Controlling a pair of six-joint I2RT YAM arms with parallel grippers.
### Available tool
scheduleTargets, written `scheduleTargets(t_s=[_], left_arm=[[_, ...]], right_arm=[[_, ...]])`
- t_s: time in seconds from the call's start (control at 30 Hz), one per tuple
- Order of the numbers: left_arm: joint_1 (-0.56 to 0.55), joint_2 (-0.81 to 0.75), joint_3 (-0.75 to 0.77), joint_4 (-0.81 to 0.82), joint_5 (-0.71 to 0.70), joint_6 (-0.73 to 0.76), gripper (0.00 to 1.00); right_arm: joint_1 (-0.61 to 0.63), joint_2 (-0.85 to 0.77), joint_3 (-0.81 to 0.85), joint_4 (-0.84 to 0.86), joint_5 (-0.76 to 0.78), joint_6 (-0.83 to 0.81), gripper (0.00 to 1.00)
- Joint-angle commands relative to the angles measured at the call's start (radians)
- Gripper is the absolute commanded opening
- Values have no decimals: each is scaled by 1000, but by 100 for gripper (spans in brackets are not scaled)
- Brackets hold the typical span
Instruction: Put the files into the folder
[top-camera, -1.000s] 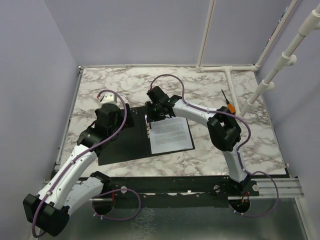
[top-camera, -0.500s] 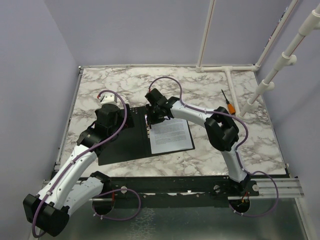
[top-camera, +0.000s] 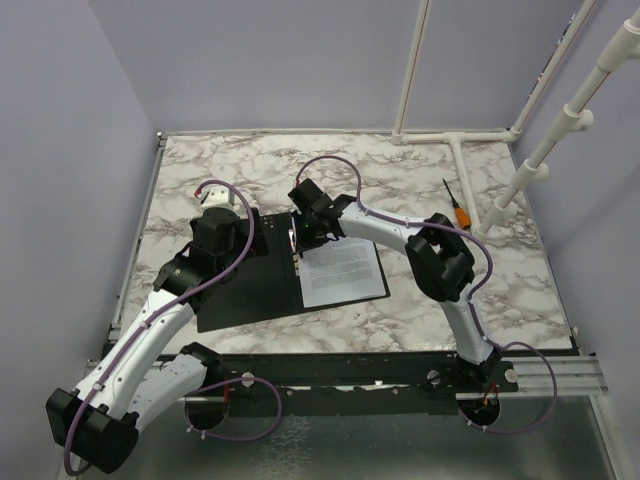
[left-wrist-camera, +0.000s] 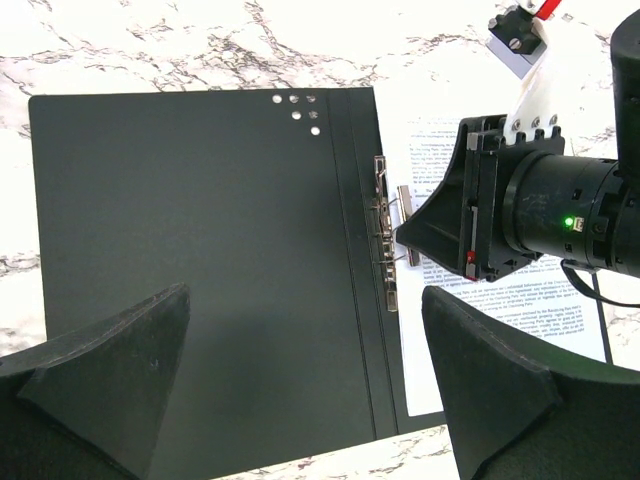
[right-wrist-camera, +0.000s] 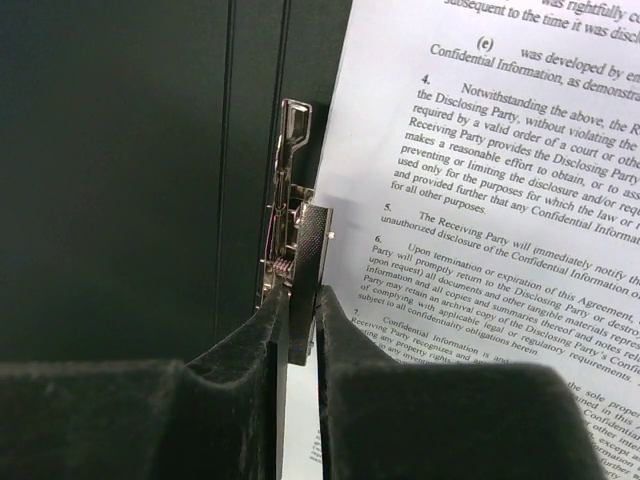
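The folder lay open near the middle of the marble table, its black inner faces up. The files, white sheets of dense black print, rested on its right-hand face, their left edge just beside the metal clip at the spine. How many sheets lay there could not be told. The right gripper extended in from the right, its two dark fingers nearly together and pinching the clip's upright lever plate between them. The left gripper hung above the folder's bare left face, jaws spread wide with nothing between them. An orange-handled screwdriver lay well apart, toward the table's far right.
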Motion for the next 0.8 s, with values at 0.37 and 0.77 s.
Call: scheduleTargets(t_s=[0.37, 0.77], left_arm=[[4, -19, -15, -9, -1, 9, 99], [4, 1, -16, -7, 22, 4, 99]], right_arm=[[6, -34, -21, -35, 86, -8, 1], [-61, -114, -108, -25, 62, -58, 1]])
